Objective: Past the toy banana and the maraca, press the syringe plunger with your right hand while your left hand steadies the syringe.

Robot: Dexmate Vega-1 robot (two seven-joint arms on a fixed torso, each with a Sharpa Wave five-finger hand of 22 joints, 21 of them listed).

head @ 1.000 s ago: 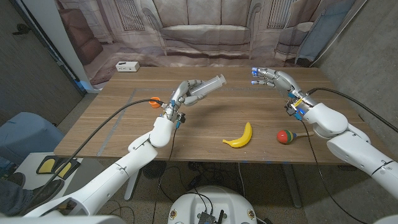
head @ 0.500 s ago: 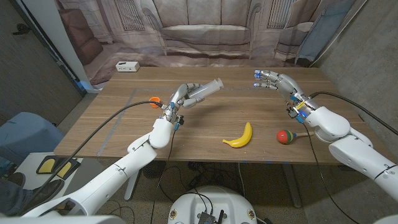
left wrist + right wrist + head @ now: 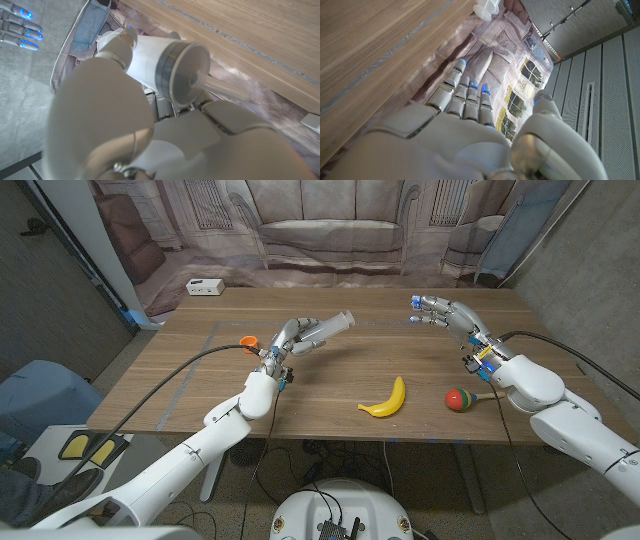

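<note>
My left hand (image 3: pixel 296 336) grips a clear syringe (image 3: pixel 327 327) above the table's middle left, with its plunger end (image 3: pixel 347 317) pointing up and to the right and a small orange cup on the table to the left. In the left wrist view the fingers wrap the syringe's barrel (image 3: pixel 172 62). My right hand (image 3: pixel 441 311) hovers open at the far right, fingers stretched toward the syringe with a wide gap between them; it holds nothing (image 3: pixel 470 120). A yellow toy banana (image 3: pixel 385 400) and a red-and-green maraca (image 3: pixel 461 399) lie near the front edge.
A small white box (image 3: pixel 203 286) sits at the table's far left corner. A printed backdrop hangs behind the wooden table (image 3: pixel 330 370). Black cables run along both arms, and a blue chair stands left of the table.
My left hand has lowered the syringe slightly, so its plunger end sits lower. My right hand has drifted a little down and to the right, still open.
</note>
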